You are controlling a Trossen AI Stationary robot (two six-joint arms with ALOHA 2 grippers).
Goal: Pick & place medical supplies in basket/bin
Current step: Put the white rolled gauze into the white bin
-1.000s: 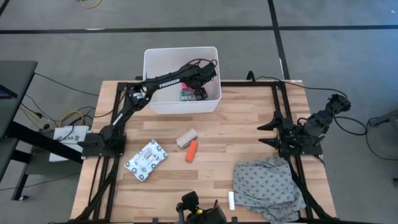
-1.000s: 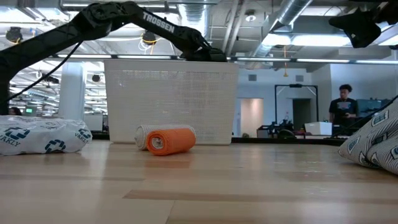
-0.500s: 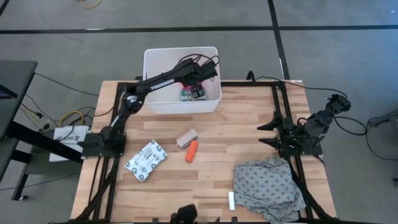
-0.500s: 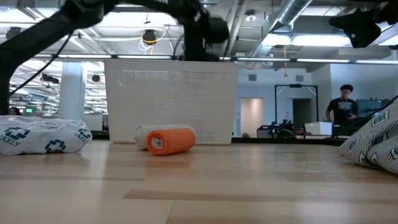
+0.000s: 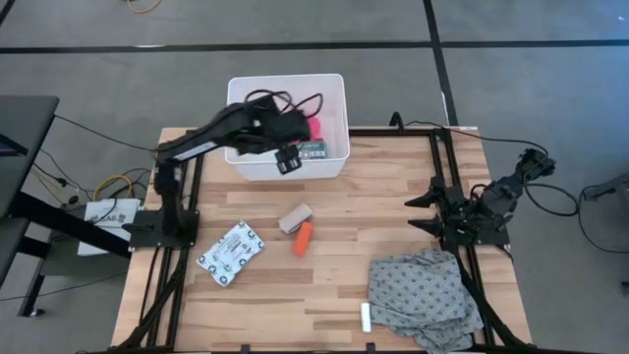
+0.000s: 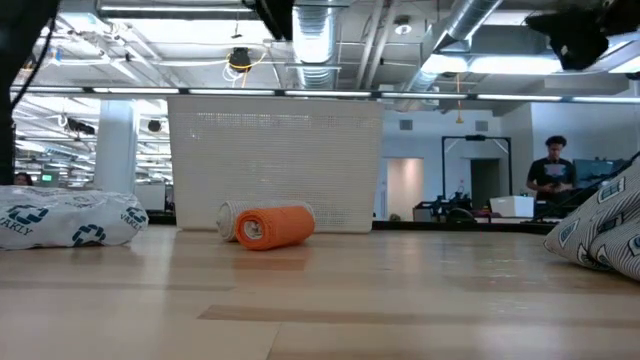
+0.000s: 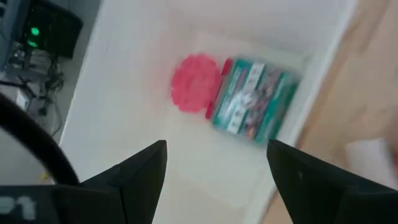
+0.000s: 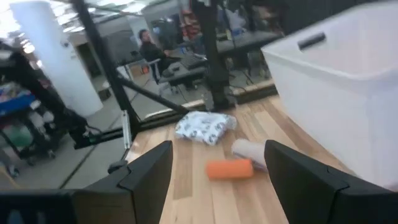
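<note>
Left gripper (image 5: pixel 286 160) hung above the near wall of the white tub (image 5: pixel 236 98), fingers spread wide and carrying nothing; the left wrist view looked down at a slant between them. Inside the tub lay the pink scalloped disc and the green-and-white first-aid box (image 7: pixel 250 106), side by side and touching.

Still out on the table: the beige bandage roll (image 5: pixel 294 217) with the orange tube (image 5: pixel 303 238) just beside it, the white printed packet (image 5: pixel 231 253) nearer the left arm's base, and the small white tube (image 5: pixel 366 317) at the front edge against the grey cloth (image 5: pixel 423 285). Right gripper (image 5: pixel 429 210) sat parked at its own side of the table, fingers apart and empty.

Step in hand, as I judged it: clear the tub and go for the next supply. To do it well, lift free of the tub wall before swinging toward the front. The roll and the tube lie close together, so the approach should come down over one only, fingers set across its short width, so the neighbour is not nudged into rolling.

Against the frame half a second earlier: the left gripper had pulled back from deep over the tub's right end toward the near wall, uncovering the pink disc. Supplies on the table had not shifted.
</note>
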